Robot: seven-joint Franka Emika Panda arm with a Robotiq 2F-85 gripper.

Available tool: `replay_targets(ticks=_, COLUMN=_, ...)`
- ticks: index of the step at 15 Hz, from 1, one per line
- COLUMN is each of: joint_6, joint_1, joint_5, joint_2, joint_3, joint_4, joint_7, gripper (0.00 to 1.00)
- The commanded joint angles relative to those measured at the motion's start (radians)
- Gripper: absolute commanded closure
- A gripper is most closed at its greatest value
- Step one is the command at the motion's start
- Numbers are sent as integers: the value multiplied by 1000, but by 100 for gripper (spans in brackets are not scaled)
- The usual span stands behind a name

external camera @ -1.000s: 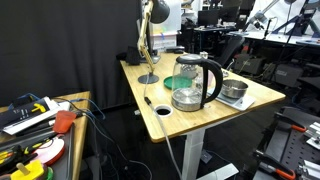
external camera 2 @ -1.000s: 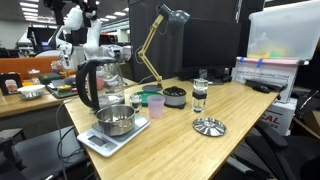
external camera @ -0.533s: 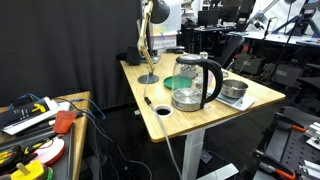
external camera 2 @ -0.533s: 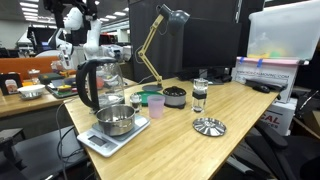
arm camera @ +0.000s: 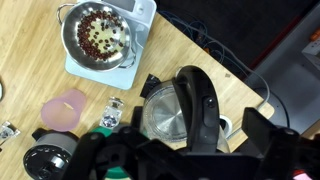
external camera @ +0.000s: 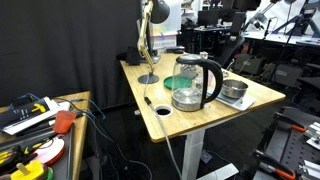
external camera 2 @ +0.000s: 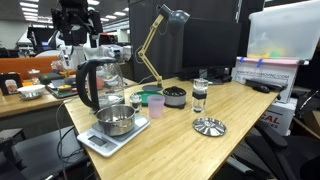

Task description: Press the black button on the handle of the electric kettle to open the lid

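Observation:
The electric kettle (external camera: 195, 82) stands on the wooden table in both exterior views (external camera 2: 97, 85). In the wrist view I look straight down on it (arm camera: 165, 118) and see its steel floor. The glossy black handle (arm camera: 200, 110) runs across the middle of that view, with a small round black button (arm camera: 209, 102) on it. I cannot tell how the lid stands. My gripper (arm camera: 180, 152) is open, its fingers spread either side of the handle, a little above the kettle and touching nothing. It shows a little above the kettle in an exterior view (external camera 2: 75, 17).
A steel pan of red beans (arm camera: 98, 38) sits on a white scale next to the kettle. A pink cup (arm camera: 65, 108), a black jar (arm camera: 48, 160), a glass jar (external camera 2: 199, 96), a steel disc (external camera 2: 209, 126) and a desk lamp (external camera: 149, 35) share the table. The table edge (arm camera: 230, 75) is close.
My gripper has come down a little into view above the kettle. The kettle and the other things have not moved.

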Motion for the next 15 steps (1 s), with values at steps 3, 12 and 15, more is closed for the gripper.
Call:
replay_targets(ticks=3, joint_6=83, joint_1=5, joint_5=-4, joint_2=47, joint_3=17, joint_4=-22, joint_7=-12, gripper=0)
replay_targets(ticks=12, joint_6=132, joint_1=7, joint_5=-17, joint_2=70, joint_3=39, joint_4=-45, joint_7=-7, gripper=36)
replay_targets(ticks=15, joint_6=167, joint_1=2, joint_5=-29, joint_2=79, joint_3=46, joint_4=-48, joint_7=10, gripper=59)
